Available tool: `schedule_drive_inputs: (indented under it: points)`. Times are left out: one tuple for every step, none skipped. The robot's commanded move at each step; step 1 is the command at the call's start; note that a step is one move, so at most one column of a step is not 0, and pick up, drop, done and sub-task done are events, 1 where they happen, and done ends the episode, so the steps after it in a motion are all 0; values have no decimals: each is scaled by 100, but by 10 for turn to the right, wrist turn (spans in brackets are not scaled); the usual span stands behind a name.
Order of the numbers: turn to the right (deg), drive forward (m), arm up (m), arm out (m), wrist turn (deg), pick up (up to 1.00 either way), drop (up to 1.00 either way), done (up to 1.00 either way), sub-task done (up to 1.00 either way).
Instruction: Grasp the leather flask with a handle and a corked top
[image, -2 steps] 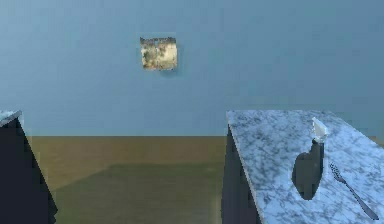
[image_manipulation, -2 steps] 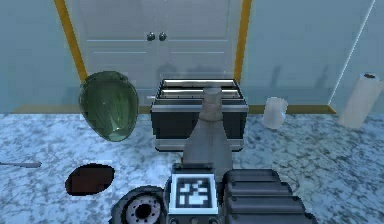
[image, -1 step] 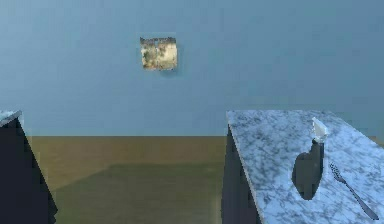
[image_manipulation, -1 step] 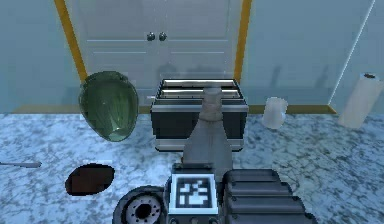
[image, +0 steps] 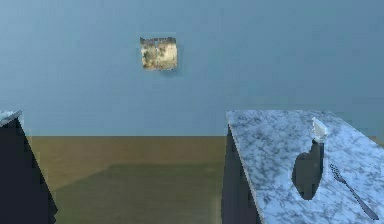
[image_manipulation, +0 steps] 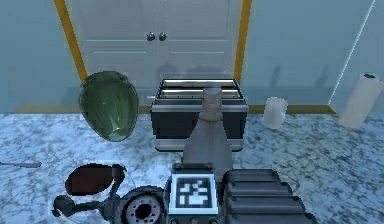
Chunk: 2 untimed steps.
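Note:
A dark reddish-brown rounded blob (image_manipulation: 92, 180), which may be the leather flask, lies on the marble counter (image_manipulation: 320, 160) in the arm side view's lower left. My gripper (image_manipulation: 80, 203) reaches along the bottom edge just below and beside that blob. Its dark round body sits left of a white marker square (image_manipulation: 195, 192). I cannot tell whether the gripper holds anything, since the blob rests on the counter right by the fingers. A grey bottle stands in front of a toaster.
A toaster (image_manipulation: 180, 112), a green glassy bowl-like thing (image_manipulation: 108, 105), a white cup (image_manipulation: 274, 111) and a paper roll (image_manipulation: 357, 98) line the counter's far side, before a white door (image_manipulation: 155, 37). The forward view has a marble counter (image: 270, 150) with a dark upright shape (image: 308, 170), a fork (image: 350, 190) and a wall picture (image: 158, 53).

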Motion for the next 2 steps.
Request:
schedule_drive_inputs:
  points:
    - [0,0,0,0,450,0,0,0,0]
    - [0,0,0,0,120,0,0,0,0]
